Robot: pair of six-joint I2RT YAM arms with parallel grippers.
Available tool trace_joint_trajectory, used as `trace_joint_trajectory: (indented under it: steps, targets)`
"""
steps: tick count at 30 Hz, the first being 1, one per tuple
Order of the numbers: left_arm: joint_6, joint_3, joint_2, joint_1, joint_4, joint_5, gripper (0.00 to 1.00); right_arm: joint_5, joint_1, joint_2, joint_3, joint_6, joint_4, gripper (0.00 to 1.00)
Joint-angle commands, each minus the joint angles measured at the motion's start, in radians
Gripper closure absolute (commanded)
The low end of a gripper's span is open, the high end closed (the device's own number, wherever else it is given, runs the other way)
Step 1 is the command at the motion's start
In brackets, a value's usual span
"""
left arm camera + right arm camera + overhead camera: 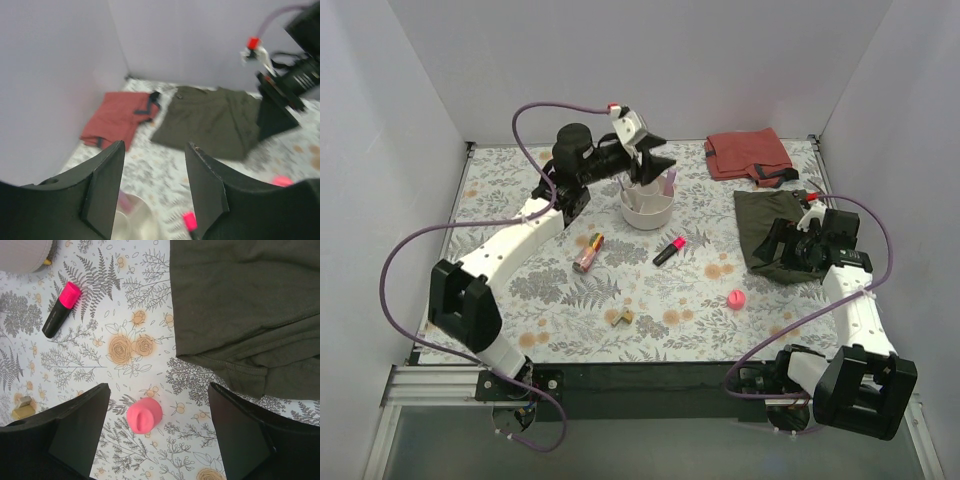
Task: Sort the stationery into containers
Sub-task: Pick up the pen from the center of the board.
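Note:
The white bowl (647,210) stands at the middle back, with a lilac tube (669,181) leaning at its right rim. My left gripper (655,163) moves high above the table, open and empty; in the left wrist view (155,150) the bowl's rim (134,220) shows blurred between the fingers. A pink-orange patterned tube (588,252), a black-pink highlighter (669,250), tan bits (622,317) and a pink ball (736,298) lie on the mat. My right gripper (159,390) is open above the olive-green cloth, near the pink ball (144,415), which lies on the mat, untouched.
A folded red cloth (748,155) lies at the back right and an olive-green cloth (767,220) lies in front of it, under the right wrist (810,245). The highlighter (61,310) and a tan bit (22,410) lie left of the ball. Grey walls enclose the table.

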Motion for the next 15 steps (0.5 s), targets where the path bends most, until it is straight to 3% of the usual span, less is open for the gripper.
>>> trace_joint_trajectory:
  steps: [1,3,6,8,15]
  targets:
    - [0.166,-0.155,-0.066,-0.129,-0.415,-0.019,0.49,0.002,-0.011,-0.063,-0.007,-0.015,0.015,0.12]
    - [0.241,-0.183,-0.069,-0.180,-0.539,-0.116,0.49,0.002,-0.017,-0.075,-0.013,-0.013,0.015,0.12]
    - [0.228,-0.174,-0.008,-0.231,-0.642,-0.208,0.47,0.001,-0.025,-0.097,-0.024,-0.012,0.013,0.11]
    - [0.202,-0.165,0.029,-0.235,-0.656,-0.247,0.34,-0.002,-0.027,-0.108,-0.028,-0.012,0.009,0.11]
    - [0.234,-0.120,0.139,-0.235,-0.652,-0.379,0.33,-0.007,-0.027,-0.126,-0.047,-0.010,0.006,0.11]
